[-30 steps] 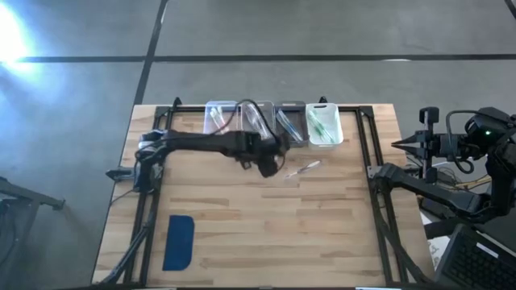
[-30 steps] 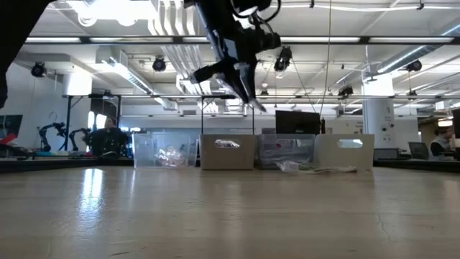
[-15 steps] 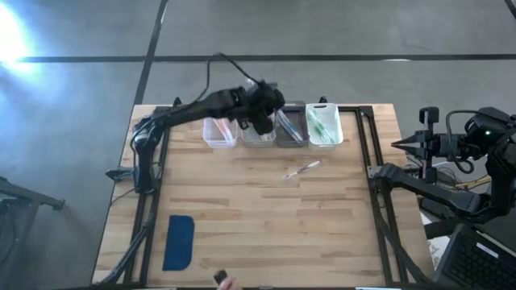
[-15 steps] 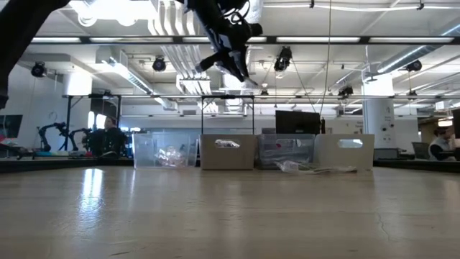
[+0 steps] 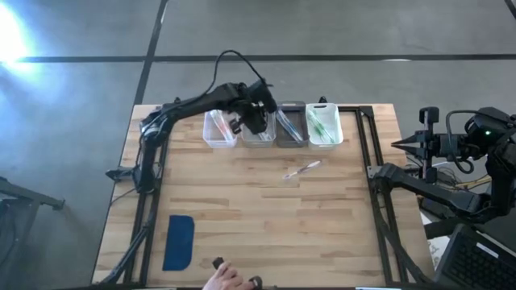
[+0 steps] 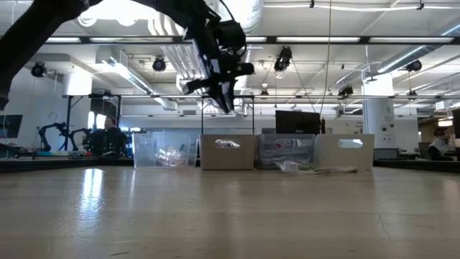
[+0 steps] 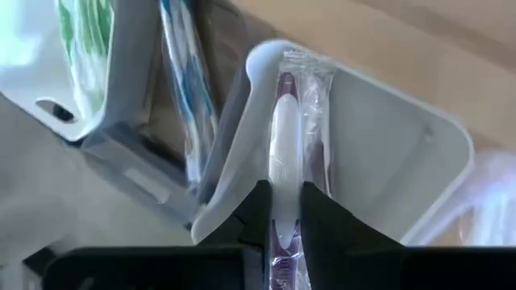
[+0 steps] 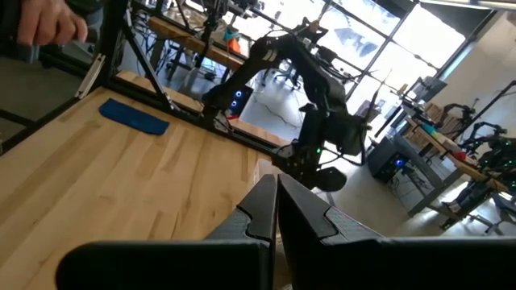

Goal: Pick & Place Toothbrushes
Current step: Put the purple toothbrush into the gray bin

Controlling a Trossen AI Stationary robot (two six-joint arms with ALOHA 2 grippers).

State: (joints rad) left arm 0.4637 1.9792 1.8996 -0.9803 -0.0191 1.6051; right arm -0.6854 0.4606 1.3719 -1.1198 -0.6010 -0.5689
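Left arm: reaches from the surface's (image 5: 266,234) left edge across to the row of four bins along the far edge; left hand (image 5: 251,121) is raised above the second bin from the left (image 5: 258,137), fingers pointing down; low view shows it (image 6: 223,101) well above the bin tops.

Left hand state: clenched on a wrapped toothbrush (image 7: 284,153), white with purple accent, pinched between both fingers (image 7: 256,211) at its lower part; its free end lies over the pale bin (image 7: 387,161) just beyond the fingers.

Right arm: waits off the surface's right edge; right hand (image 8: 274,211) clenched, grasping nothing.

Other toothbrushes: one loose wrapped toothbrush (image 5: 302,170) lies on the bare surface, nearer than the bins and well apart from the left hand; a green-accented lot fills the rightmost bin (image 5: 324,127); blue-accented ones lie in the third bin (image 5: 289,129); pink-accented ones in the leftmost bin (image 5: 218,129).

Writing: none can be read on wrappers or bins.

Other items: dark-blue pad (image 5: 179,242) at the near left of the surface; a person's hand (image 5: 226,279) at the near edge.
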